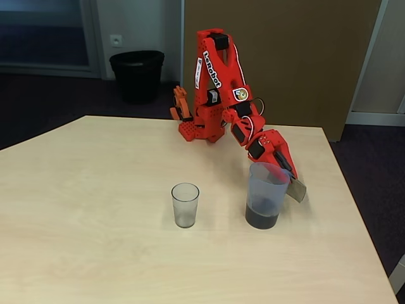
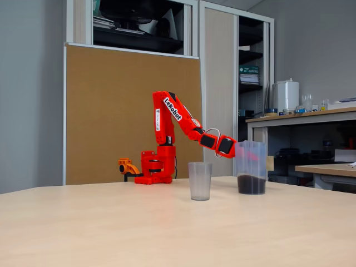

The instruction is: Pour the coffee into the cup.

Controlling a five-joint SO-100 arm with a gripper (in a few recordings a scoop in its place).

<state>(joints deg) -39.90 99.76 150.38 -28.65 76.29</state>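
The pincer [image 1: 288, 172] sits at the cardboard-taped handle [image 1: 296, 189] of the pitcher [image 1: 266, 193], which stands upright on the desk [image 1: 95, 240]; whether its fingers are clamped on the handle I cannot tell. The coffee [image 1: 262, 218] fills the pitcher's bottom. In a fixed view the empty cup [image 1: 185, 204] stands well apart to the pitcher's left, so pouring likely means carrying the pitcher leftward and tipping it over the rim.

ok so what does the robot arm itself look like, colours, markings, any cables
The arm is bright red-orange plastic with black motor blocks at the joints. White lettering reading "LeRobot" runs along its upper link. Thin pale cables loop out near the wrist. The tool is the same red, and an orange piece sits by the base.
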